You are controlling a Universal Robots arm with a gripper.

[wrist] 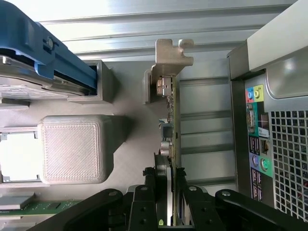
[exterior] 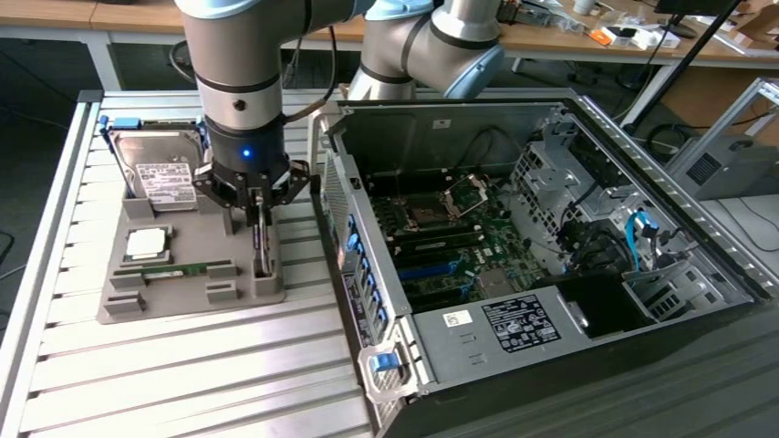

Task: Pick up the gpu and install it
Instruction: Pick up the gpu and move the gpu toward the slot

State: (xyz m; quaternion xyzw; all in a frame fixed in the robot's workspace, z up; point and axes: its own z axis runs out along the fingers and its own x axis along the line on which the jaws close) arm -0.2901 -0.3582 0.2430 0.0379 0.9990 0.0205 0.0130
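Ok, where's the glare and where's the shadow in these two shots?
Wrist view: table slats past the gpu blow out white, the cpu glares too, the gpu itself is evenly lit. Exterior view: glare on the table slats front left, the case dim inside.

You've got the gpu (exterior: 261, 245) (wrist: 172, 120), a thin dark card with a silver end bracket, upright on edge in the grey holder (exterior: 182, 299), with the gripper (exterior: 258, 212) (wrist: 171, 175) pinching its top.

Matt metal gpu (wrist: 174, 120) bracket (wrist: 171, 55); rough plastic tray (wrist: 72, 149).
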